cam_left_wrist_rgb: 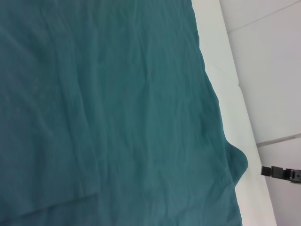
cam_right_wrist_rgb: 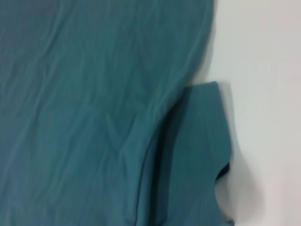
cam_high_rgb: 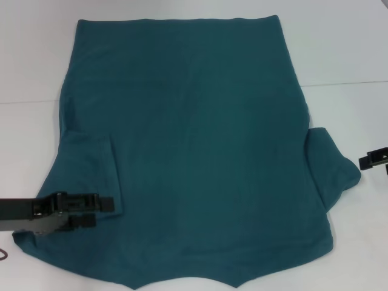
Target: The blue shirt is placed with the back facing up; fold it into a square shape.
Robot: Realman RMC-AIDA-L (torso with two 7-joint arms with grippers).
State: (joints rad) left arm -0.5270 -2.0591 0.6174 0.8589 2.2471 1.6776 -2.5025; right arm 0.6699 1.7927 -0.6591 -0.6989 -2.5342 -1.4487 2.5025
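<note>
- The shirt (cam_high_rgb: 194, 151) lies flat on the white table (cam_high_rgb: 339, 48), hem at the far side, collar end toward us, so both sleeves sit within reach of our arms.
- Our left sleeve (cam_high_rgb: 88, 163) is already turned in over the body, which we judge to be the first side fold toward a square.
- Our left gripper (cam_high_rgb: 100, 212) sits low over that folded sleeve near the shoulder. Its fingers look parted one above the other, with no cloth visibly between them, so we read it as released.
- Our right sleeve (cam_high_rgb: 330, 163) still sticks out onto the table, unfolded.
- Our right gripper (cam_high_rgb: 373, 160) waits just beside that sleeve, clear of the cloth, and it is parted.
- The collar edge shows at the bottom of the head view, and neither wrist view shows its own fingers.
</note>
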